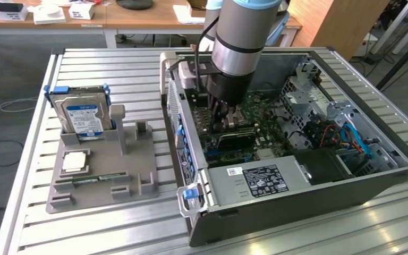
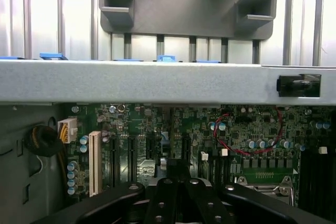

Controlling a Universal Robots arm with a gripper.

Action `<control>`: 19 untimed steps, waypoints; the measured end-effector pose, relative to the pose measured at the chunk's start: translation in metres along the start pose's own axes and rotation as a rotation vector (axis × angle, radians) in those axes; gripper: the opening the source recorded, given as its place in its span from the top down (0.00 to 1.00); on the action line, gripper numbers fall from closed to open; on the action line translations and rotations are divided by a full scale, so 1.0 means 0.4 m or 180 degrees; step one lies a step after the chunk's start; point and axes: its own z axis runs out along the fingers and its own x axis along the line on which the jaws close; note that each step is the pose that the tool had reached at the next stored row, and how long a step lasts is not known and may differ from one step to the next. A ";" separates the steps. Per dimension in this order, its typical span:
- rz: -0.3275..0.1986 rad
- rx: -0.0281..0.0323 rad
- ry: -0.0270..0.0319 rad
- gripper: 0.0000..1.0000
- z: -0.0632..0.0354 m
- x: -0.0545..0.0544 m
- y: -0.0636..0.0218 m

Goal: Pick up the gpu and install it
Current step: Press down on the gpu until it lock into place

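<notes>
Hand (image 1: 227, 123) sat low inside the open PC case (image 1: 374, 180), directly over the motherboard (image 1: 264, 114) slots, gpu (image 1: 234, 139) just below it; grip state could not be told

Robot arm (image 1: 238, 37): cylindrical silver-grey segment, pale blue cap at its upper joint, black band around the wrist. Black cable runs down its side. Gripper (image 1: 225, 114): black body and fingers; wrist view shows round screws on its black linkages (image 2: 178, 200).
</notes>
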 end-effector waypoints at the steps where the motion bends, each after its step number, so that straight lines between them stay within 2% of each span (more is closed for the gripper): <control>1: 0.0000 0.0000 0.0000 0.89 -0.007 0.000 0.000; 10: 0.0000 0.0000 0.0001 0.89 -0.061 -0.002 0.000; 16: -0.0001 0.0000 0.0000 0.89 -0.065 -0.002 0.000; 19: 0.0000 -0.0001 0.0001 0.89 -0.065 -0.002 -0.006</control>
